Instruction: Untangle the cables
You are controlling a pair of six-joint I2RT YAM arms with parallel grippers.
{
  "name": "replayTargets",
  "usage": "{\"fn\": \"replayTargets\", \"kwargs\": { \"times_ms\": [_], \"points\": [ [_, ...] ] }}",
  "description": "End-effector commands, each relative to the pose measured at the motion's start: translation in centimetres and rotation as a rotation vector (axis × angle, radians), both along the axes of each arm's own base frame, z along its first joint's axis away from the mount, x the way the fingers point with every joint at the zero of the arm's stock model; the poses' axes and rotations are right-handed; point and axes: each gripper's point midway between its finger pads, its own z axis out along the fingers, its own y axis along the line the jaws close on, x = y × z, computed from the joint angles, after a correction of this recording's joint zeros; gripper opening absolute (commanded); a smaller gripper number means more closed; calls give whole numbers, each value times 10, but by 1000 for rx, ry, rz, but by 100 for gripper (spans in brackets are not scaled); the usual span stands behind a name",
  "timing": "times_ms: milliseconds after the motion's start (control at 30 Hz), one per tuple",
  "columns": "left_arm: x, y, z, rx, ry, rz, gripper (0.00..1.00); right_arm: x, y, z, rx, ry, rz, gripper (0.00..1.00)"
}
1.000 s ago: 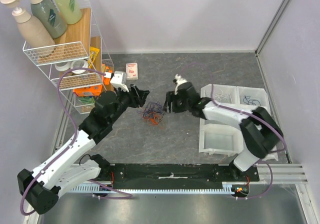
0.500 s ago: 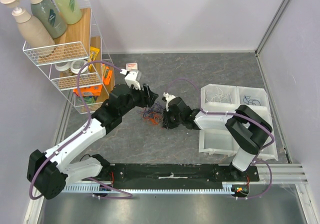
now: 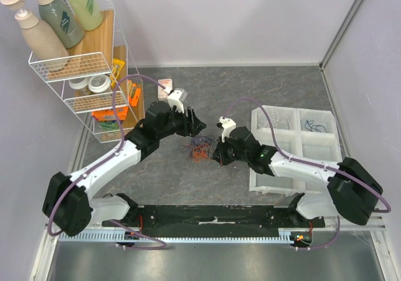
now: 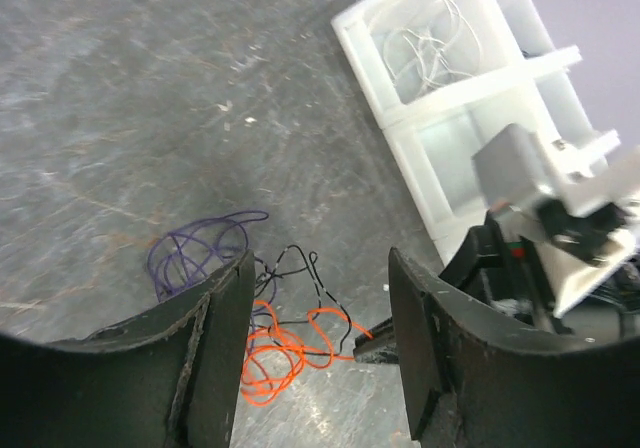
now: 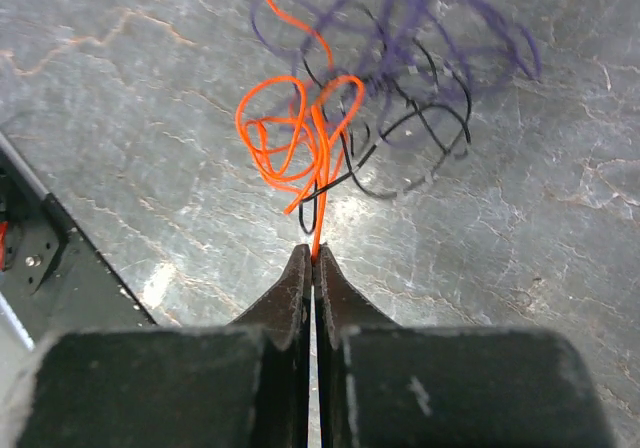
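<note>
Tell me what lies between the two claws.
The tangled cables lie between left claw and right claw, clearest in the top view.

A grey marbled tabletop (image 3: 263,83) is being enclosed by pale walls (image 3: 219,17); a white wire rack (image 3: 70,65) is being kept at its left.

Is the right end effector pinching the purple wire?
No, the right end effector is shut on the orange wire, which runs straight in between its tips.
</note>
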Motion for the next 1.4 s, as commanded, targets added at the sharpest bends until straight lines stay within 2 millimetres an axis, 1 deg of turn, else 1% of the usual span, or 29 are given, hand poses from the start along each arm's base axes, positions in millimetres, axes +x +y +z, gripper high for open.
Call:
{"fn": "replayTargets", "kwargs": {
  "times_ms": [0,100,167,233,267,333,367,433,467,500,533,600,633,733,833,867,900,933,967,1000,1100,1133,1200,1233,1267,1300,1367],
  "points": [
    [-13,-39,-7,-119,99,-197,64,-2,17,38,132,-103,78,0],
    [-14,-49,-38,-97,237,-241,69,-2,28,51,137,-133,144,0],
    [-19,-57,-48,-114,310,-281,70,-2,32,59,148,-157,160,0],
    [-27,-65,-61,-158,395,-306,68,-2,33,73,164,-180,155,0],
    [-30,-68,-68,-179,440,-318,66,-1,31,81,173,-192,145,0],
    [-38,-76,-76,-225,522,-358,50,-3,26,106,195,-231,128,0],
    [-40,-80,-77,-250,556,-380,45,-3,22,120,205,-261,115,0],
    [-44,-84,-76,-311,608,-413,40,-1,9,149,216,-323,70,0],
    [-45,-84,-73,-346,613,-420,32,-1,-2,165,220,-353,37,0],
    [-47,-83,-72,-375,609,-431,26,0,-9,182,236,-388,11,0],
    [-47,-82,-69,-387,595,-437,23,0,-15,192,244,-413,-11,0],
    [-45,-80,-64,-378,562,-437,15,3,-28,222,278,-474,-65,0],
    [-44,-79,-62,-364,547,-433,12,4,-34,236,292,-505,-89,0],
    [-39,-75,-58,-316,487,-412,10,7,-52,280,324,-591,-159,0],
    [-35,-71,-49,-289,435,-397,9,5,-69,328,375,-680,-210,0],
    [-34,-70,-48,-284,426,-387,9,4,-73,341,387,-708,-222,0],
    [-30,-67,-44,-285,416,-370,9,3,-77,350,396,-723,-232,0],
    [-28,-65,-39,-289,398,-360,9,3,-79,355,399,-730,-236,0],
    [-26,-62,-33,-293,374,-353,10,5,-79,355,388,-725,-242,0],
    [-24,-60,-27,-293,352,-343,10,6,-77,350,368,-711,-239,0],
    [-13,-45,-6,-280,259,-281,14,11,-68,324,320,-651,-225,0],
    [-11,-39,5,-266,214,-249,18,12,-62,312,307,-626,-210,0],
    [-9,-28,25,-229,111,-219,26,14,-53,297,299,-598,-189,0],
    [-9,-22,36,-215,51,-201,33,17,-49,286,291,-581,-186,0],
    [-9,-16,45,-207,-11,-185,43,17,-46,284,299,-575,-181,0],
    [-13,-12,59,-216,-82,-188,51,19,-41,278,294,-564,-175,0],
    [-26,-12,78,-231,-221,-239,72,18,-33,278,306,-553,-147,0]
  ]
}}
